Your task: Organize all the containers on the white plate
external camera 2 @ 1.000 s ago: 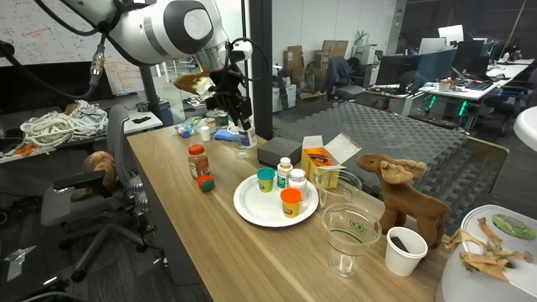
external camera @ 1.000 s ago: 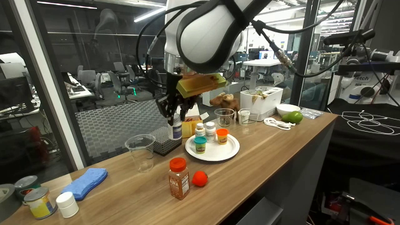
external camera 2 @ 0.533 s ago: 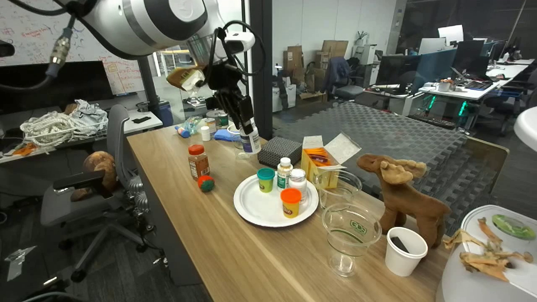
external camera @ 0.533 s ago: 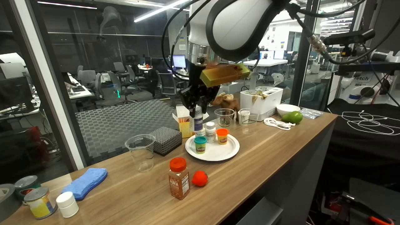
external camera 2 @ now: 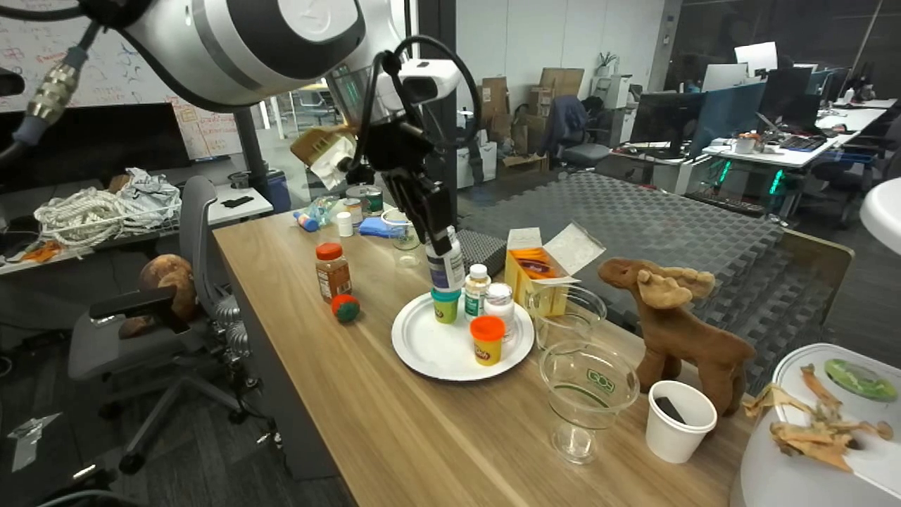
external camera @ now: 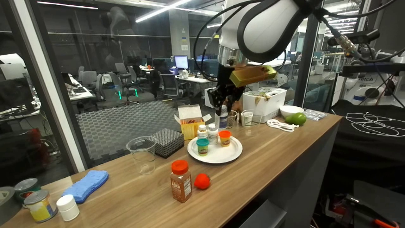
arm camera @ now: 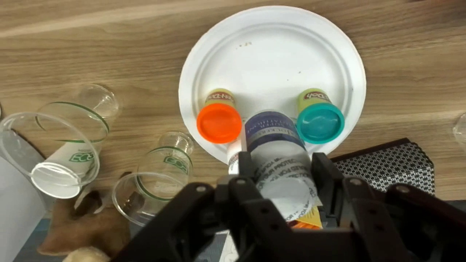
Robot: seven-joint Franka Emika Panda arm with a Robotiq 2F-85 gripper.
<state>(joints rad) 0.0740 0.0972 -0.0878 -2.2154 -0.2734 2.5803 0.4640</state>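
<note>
Gripper (arm camera: 283, 163), its fingers (arm camera: 245, 165) grasping a blue-labelled bottle (arm camera: 278, 158) from both sides, raised above the bench (external camera: 269, 152); in the wrist view the bottle overlaps the glass-side rim of the plate (arm camera: 269, 54). Plate, toward the bench's glass-side edge: a teal-lidded tub (external camera 2: 446, 310) and an orange-lidded tub (external camera 2: 488, 350), standing apart, with a green-labelled bottle (external camera 2: 475, 303) and a white bottle (external camera 2: 500, 310) just beside each other toward the same rim. Bench: a red-lidded jar (external camera: 181, 186), upright, off the plate; near the far end in an exterior view, a white jar (external camera 2: 344, 225) just beside a blue sponge (external camera 2: 379, 227). Glass-side edge: a dark block (external camera: 167, 142) and a yellow box (external camera: 190, 130), its flaps raised.
</note>
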